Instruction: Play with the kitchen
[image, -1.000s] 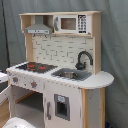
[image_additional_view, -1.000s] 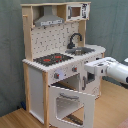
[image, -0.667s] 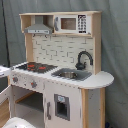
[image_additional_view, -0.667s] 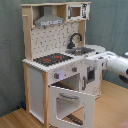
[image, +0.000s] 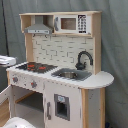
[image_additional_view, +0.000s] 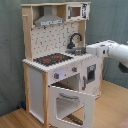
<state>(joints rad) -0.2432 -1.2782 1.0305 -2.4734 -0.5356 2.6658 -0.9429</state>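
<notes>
kitchen (image_additional_view: 60, 65) seen with oven door (image_additional_view: 70, 104) dropped open | arm (image_additional_view: 107, 50) stretched beside sink (image_additional_view: 79, 50) | jaws' state cannot be told

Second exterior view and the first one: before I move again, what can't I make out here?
- Gripper: the arm in the second exterior view ends beside the sink, but the fingers are too blurred to make out. In the first exterior view only a white part shows at the left edge.
- Oven interior: the open oven door covers most of it in the second exterior view.
- Sink contents: too small to tell in both exterior views.
- Microwave buttons: blurred.
</notes>
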